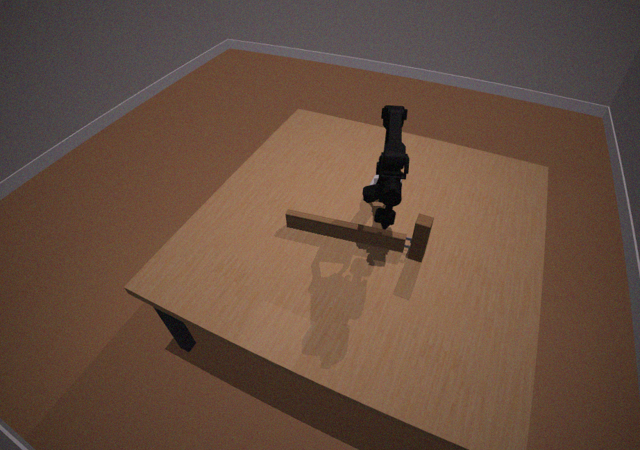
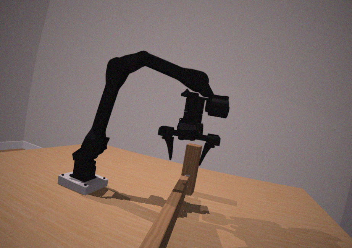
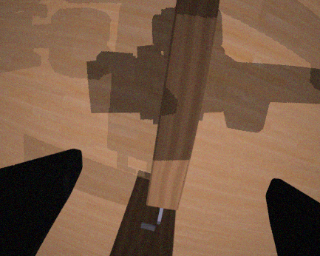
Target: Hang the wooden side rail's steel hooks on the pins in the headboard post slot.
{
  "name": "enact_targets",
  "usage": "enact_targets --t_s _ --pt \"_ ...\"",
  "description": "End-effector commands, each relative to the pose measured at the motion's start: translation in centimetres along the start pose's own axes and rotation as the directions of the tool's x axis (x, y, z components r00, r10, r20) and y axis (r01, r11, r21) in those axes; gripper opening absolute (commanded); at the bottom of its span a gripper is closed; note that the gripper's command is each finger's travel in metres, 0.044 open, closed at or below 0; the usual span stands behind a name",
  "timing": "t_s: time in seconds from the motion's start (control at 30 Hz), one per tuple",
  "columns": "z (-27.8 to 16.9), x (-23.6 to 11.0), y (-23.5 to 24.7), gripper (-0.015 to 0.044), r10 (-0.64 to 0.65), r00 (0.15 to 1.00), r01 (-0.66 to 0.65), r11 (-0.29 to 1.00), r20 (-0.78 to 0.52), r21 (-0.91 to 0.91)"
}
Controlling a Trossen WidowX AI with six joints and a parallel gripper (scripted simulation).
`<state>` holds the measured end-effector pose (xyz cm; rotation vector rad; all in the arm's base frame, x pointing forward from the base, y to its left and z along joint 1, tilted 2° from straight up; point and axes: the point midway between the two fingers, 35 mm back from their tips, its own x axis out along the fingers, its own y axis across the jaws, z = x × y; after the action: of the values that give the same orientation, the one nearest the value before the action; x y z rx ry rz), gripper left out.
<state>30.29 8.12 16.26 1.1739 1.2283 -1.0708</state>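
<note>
The wooden side rail (image 1: pixel 330 228) (image 2: pixel 164 216) (image 3: pixel 183 81) lies lengthwise on the table, with its far end down on the table top. Its near end stops just short of the upright headboard post (image 1: pixel 423 233) (image 2: pixel 193 157). The steel hooks (image 1: pixel 408 241) (image 2: pixel 187 176) (image 3: pixel 159 215) reach towards the post's slot; the pins are hidden. My gripper (image 1: pixel 384 222) (image 2: pixel 185 161) (image 3: pixel 177 176) is open and empty. It points straight down above the rail's hooked end, with one finger on each side and clear of the wood.
The arm's grey base (image 2: pixel 82 184) is bolted to the table (image 1: pixel 465 306) behind the rail. The table's front edge and left corner drop off to a brown floor (image 1: pixel 103 176) ringed by a low grey wall.
</note>
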Motion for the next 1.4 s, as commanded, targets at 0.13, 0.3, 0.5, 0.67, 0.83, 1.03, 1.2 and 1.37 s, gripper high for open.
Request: enact_targets --t_s 0.13,0.3,0.5,0.67,0.83,1.03,1.2,1.37 --pt "0.0 2.7 0.2 0.044 0.001 1.0 -0.001 1.0 0.01 0.023" --pt "0.1 3.4 0.2 0.044 0.001 1.0 -0.001 1.0 0.01 0.023" --pt "0.1 4.8 0.2 0.044 0.001 1.0 -0.001 1.0 0.01 0.023" --pt "0.1 5.4 0.2 0.044 0.001 1.0 -0.001 1.0 0.01 0.023" --pt "0.1 6.2 0.3 0.044 0.001 1.0 -0.001 1.0 0.01 0.023" --pt "0.1 7.2 0.3 0.044 0.001 1.0 -0.001 1.0 0.01 0.023" --pt "0.1 8.0 0.3 0.044 0.001 1.0 -0.001 1.0 0.01 0.023" --pt "0.1 8.8 0.3 0.044 0.001 1.0 -0.001 1.0 0.01 0.023"
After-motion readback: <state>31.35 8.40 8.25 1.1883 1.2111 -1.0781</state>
